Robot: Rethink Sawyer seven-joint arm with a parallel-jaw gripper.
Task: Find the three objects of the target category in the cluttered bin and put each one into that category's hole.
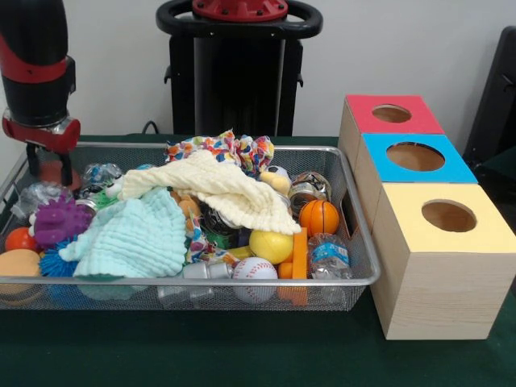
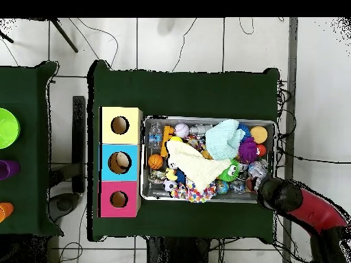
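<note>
Leftmost in the front view, the red and black arm (image 1: 36, 72) comes down over the wire bin's (image 1: 355, 278) left end, and its gripper (image 1: 50, 171) sits low behind the purple spiky toy (image 1: 58, 219), with the fingers spread wide apart. Further right, a mint cloth (image 1: 133, 238) and a cream cloth (image 1: 222, 189) lie over the clutter, with a yellow ball (image 1: 271, 246), a baseball (image 1: 255, 270) and a small basketball (image 1: 319, 216) near the bin's right end. Beside the bin stand three wooden boxes, each with a round hole: the red-topped box (image 1: 393, 113), the blue-topped box (image 1: 415, 156) and the yellow-topped box (image 1: 448, 216).
</note>
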